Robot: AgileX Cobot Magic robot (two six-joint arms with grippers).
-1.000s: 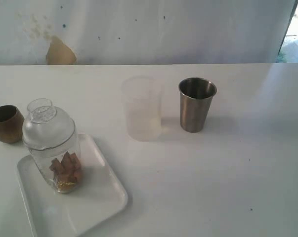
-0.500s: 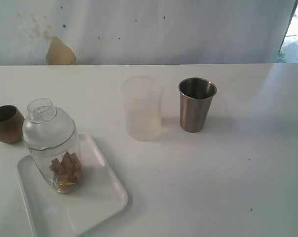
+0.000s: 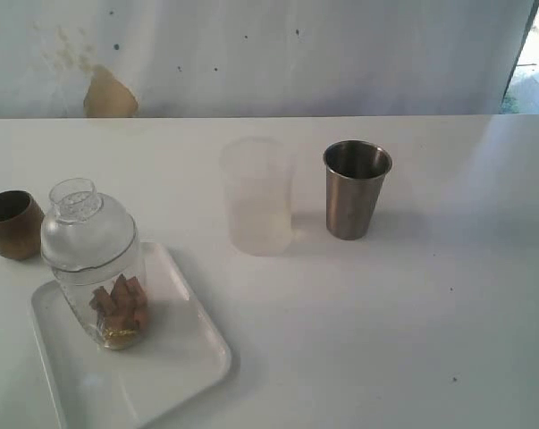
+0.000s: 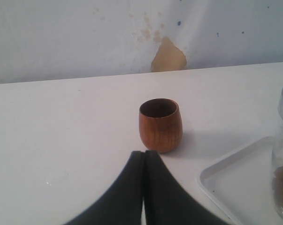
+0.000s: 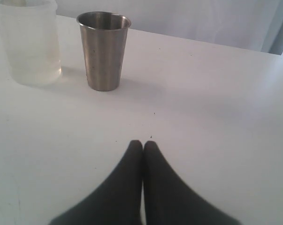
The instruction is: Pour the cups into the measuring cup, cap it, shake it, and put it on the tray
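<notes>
1. white tabletop (image 3: 385,313) runs back to a pale, stained wall (image 3: 341,54) with a tan patch (image 3: 108,94) near the back left corner.
2. the tray (image 3: 175,357) lies at the front left corner, slanted against the edges.
3. the measuring cup (image 3: 104,277) stands upright on the tray's half nearer the left edge. it is capped by the clear dome lid (image 3: 81,223), and brown chunks (image 3: 119,299) lie at its bottom.
4. the wooden cup (image 3: 10,223) stands by the left edge, just behind the tray and not touching it.
5. the steel tumbler (image 3: 354,192) stands mid-table toward the back edge (the frosted cup (image 3: 257,201) is just beside it, a narrow gap between).
6. the left gripper (image 4: 144,153) has its fingers pressed together on nothing, well short of the wooden cup.
7. the right gripper (image 5: 142,144) is likewise clenched and empty, well apart from the steel tumbler.
</notes>
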